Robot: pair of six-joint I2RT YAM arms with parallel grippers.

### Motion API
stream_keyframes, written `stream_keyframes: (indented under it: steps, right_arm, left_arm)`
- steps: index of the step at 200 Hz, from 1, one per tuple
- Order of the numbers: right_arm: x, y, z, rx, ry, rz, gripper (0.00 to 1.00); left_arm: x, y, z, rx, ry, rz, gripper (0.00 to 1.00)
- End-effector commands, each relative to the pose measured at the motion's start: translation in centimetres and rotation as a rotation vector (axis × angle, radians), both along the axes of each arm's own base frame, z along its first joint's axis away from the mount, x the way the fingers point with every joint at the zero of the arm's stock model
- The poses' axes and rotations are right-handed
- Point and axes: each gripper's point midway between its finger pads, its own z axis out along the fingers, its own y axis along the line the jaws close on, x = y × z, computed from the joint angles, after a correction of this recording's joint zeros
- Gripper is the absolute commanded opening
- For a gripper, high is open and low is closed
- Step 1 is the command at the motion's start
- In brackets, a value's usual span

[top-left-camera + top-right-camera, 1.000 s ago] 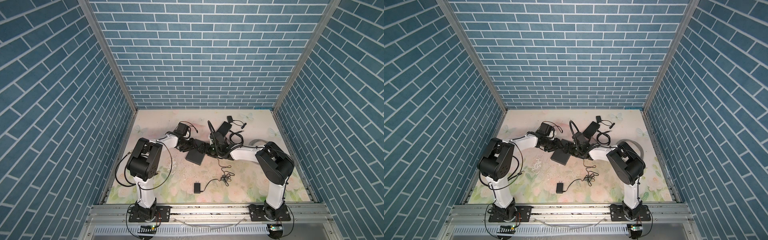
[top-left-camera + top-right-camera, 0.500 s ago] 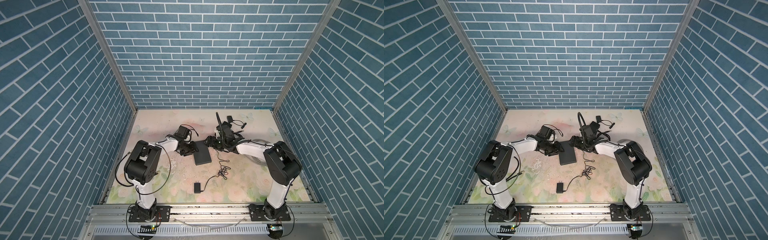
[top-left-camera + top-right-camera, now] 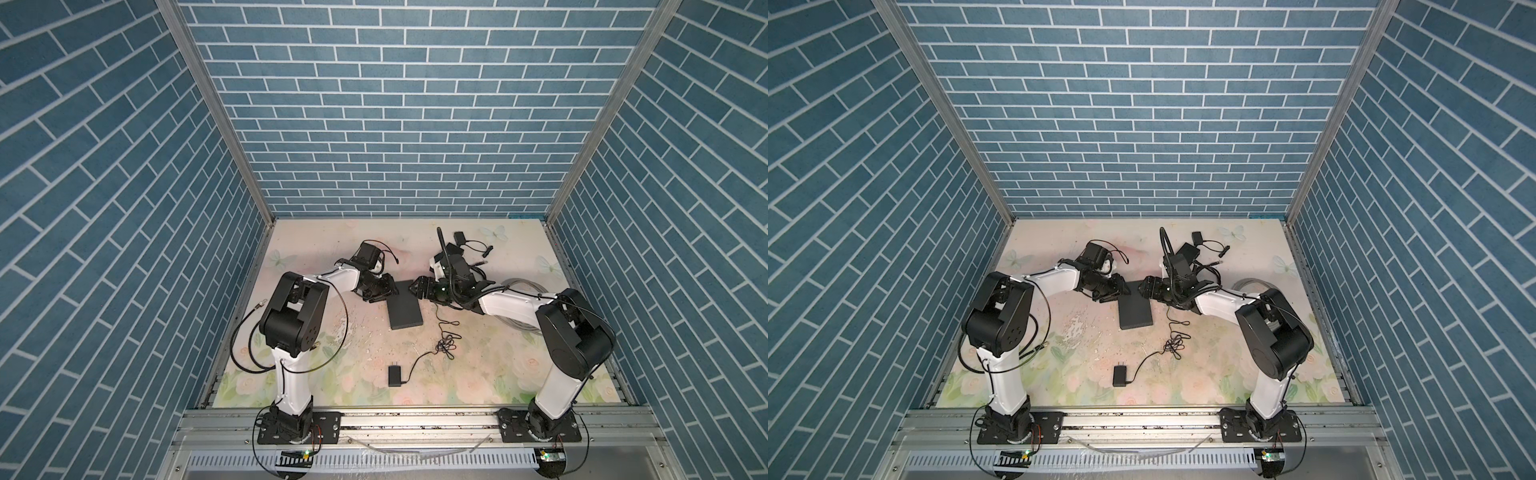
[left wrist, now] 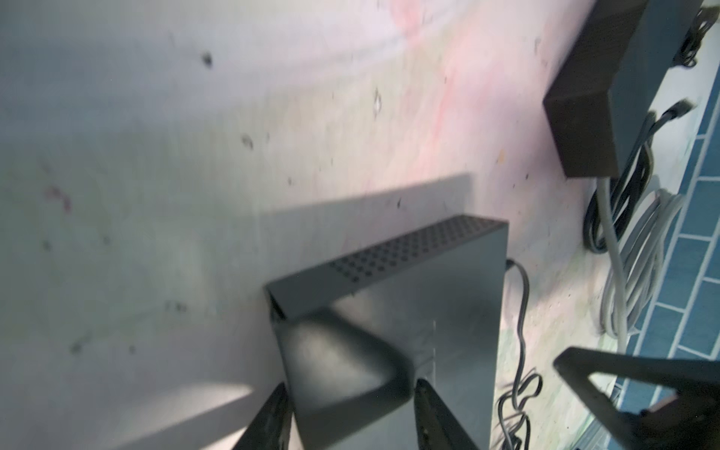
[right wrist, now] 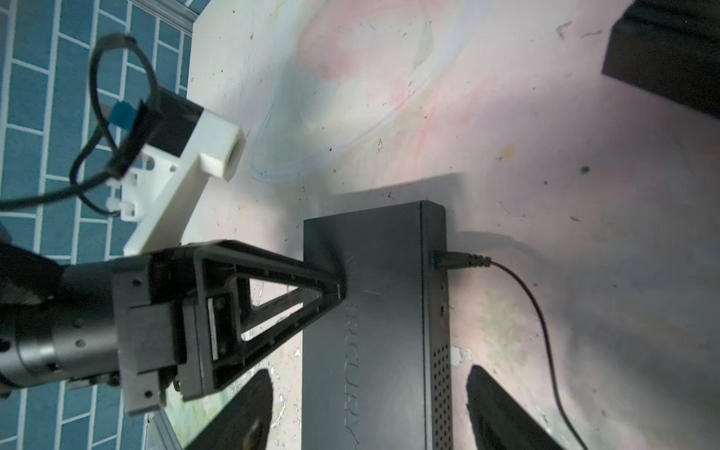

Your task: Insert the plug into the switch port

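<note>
Switch (image 3: 405,305) has swung round to lie front-to-back; plug (image 5: 448,260) looks seated in its right flank, nearest your right gripper (image 5: 369,374), which sits wide open and empty astride it; left gripper (image 3: 388,287) is part-open on the far-left corner, grip unclear.

Switch (image 3: 405,305) on table (image 3: 478,353); adapter (image 3: 394,376) before it; plug (image 5: 454,260) seemingly in its side.

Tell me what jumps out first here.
The left gripper and right gripper meet at the far end of the black network switch, mid-table; the right one's jaws stand open astride it. A barrel plug already sits in the switch's side, its cable trailing to a power adapter near the front edge.
</note>
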Motion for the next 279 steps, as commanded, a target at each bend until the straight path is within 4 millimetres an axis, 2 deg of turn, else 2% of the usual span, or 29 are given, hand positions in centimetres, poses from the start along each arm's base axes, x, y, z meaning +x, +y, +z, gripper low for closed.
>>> stream_keyframes:
  steps: [1, 26, 47, 68, 91, 112, 152, 184, 226, 238, 260, 279]
  right_arm:
    - [0.3, -1.0, -0.6, -0.02, -0.02, -0.019, 0.79]
    - [1.1, -3.1, 0.0, -0.05, -0.056, -0.054, 0.79]
    - [1.3, -4.8, 0.2, -0.083, -0.073, -0.07, 0.79]
    - [1.5, -6.2, 0.1, -0.115, -0.083, -0.087, 0.79]
    - [1.5, -7.3, -0.1, -0.139, -0.089, -0.096, 0.79]
    - [1.4, -7.7, 0.2, -0.153, -0.099, -0.093, 0.79]
    - [1.1, -8.0, 1.4, -0.15, -0.119, -0.092, 0.78]
    - [0.5, -7.7, 2.4, -0.127, -0.127, -0.082, 0.76]
    - [-0.5, -8.3, 3.1, -0.196, -0.158, -0.076, 0.76]
    - [-0.6, -8.3, 3.3, -0.196, -0.163, -0.075, 0.76]
    - [-0.7, -8.0, 4.0, -0.192, -0.173, -0.071, 0.76]
    - [-0.9, -7.6, 4.5, -0.195, -0.186, -0.06, 0.76]
  left_arm:
    - [-1.2, 1.9, -3.2, 0.085, 0.101, 0.009, 0.52]
    - [-1.0, 2.3, -3.1, 0.11, 0.102, 0.009, 0.53]
    - [-1.1, 3.5, -2.8, 0.169, 0.094, 0.016, 0.54]
    - [-1.1, 5.5, -1.8, 0.25, 0.074, 0.029, 0.54]
    - [-1.7, 8.7, -0.4, 0.395, 0.062, 0.033, 0.54]
    - [-3.5, 12.2, 0.7, 0.507, 0.11, 0.062, 0.54]
    - [-9.5, 19.5, 2.4, 0.737, 0.217, 0.32, 0.56]
    - [-12.5, 22.6, 1.8, 0.699, 0.288, 0.452, 0.54]
    - [-15.3, 25.4, 1.9, 0.769, 0.274, 0.421, 0.55]
    - [-16.2, 25.3, 1.3, 0.76, 0.288, 0.412, 0.55]
    - [-16.7, 24.1, 0.3, 0.674, 0.27, 0.401, 0.57]
    - [-16.8, 23.9, 0.6, 0.655, 0.239, 0.389, 0.6]
